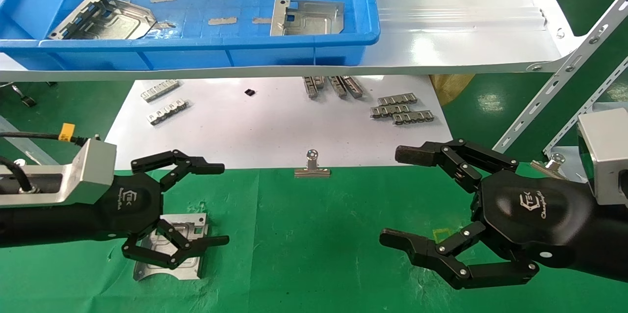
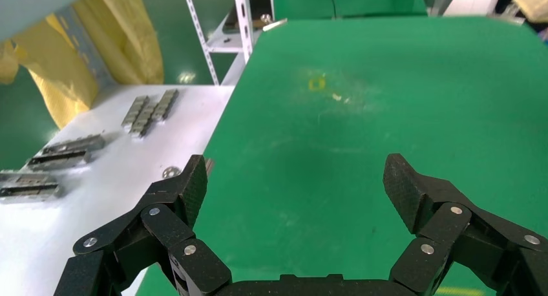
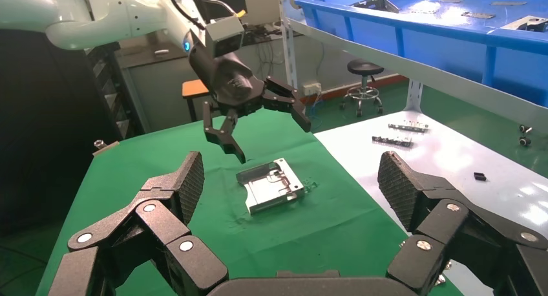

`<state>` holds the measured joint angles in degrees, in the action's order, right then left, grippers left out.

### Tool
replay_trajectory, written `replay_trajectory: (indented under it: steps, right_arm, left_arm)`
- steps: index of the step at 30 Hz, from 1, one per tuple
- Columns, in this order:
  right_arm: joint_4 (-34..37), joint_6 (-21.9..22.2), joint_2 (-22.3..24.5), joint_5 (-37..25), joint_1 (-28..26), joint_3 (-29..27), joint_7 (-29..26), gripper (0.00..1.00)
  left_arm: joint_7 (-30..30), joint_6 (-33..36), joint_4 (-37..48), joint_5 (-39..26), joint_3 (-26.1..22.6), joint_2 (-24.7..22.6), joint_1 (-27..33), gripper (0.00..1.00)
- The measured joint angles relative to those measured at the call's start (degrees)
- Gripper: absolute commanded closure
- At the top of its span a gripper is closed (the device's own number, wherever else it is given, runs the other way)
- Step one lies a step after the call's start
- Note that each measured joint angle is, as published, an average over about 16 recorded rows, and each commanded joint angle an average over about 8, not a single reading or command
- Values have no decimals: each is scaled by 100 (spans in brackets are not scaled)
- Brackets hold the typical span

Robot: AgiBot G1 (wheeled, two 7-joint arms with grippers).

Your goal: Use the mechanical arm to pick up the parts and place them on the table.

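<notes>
One silver stamped part (image 1: 169, 247) lies flat on the green cloth table (image 1: 314, 254), also seen in the right wrist view (image 3: 271, 185). My left gripper (image 1: 221, 205) hovers high above it, open and empty; its fingers (image 2: 187, 186) frame only bare cloth. It also shows far off in the right wrist view (image 3: 249, 115). My right gripper (image 1: 395, 200) is open and empty over the cloth at the right. Two more parts (image 1: 105, 17) (image 1: 306, 17) lie in the blue tray (image 1: 196, 53).
Small comb-like metal strips (image 1: 402, 109) (image 1: 164, 104) lie on the white sheet (image 1: 274, 126) behind the cloth. A silver binder clip (image 1: 312, 166) stands at the cloth's far edge. A perforated white rack leg (image 1: 559, 82) slants at the right. Yellow square mark (image 2: 316, 84).
</notes>
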<state>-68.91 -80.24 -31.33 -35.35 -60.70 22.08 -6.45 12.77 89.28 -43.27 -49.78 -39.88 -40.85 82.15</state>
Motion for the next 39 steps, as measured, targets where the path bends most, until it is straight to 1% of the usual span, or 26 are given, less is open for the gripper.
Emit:
replay_trajectory:
  steps: [28, 34, 39]
  right_arm:
    - [0, 0, 0, 0, 0, 0, 0, 0]
    - [1, 1, 0, 0, 0, 0, 0, 0]
    - [1, 1, 0, 0, 1, 0, 0, 0]
  left_arm:
    - [-1905, -291, -2455, 641, 1933, 473, -1667, 0]
    - [-2224, -340, -2885, 755, 2272, 555, -1960, 0]
    - [-2369, -365, -3092, 814, 2437, 596, -2103, 0]
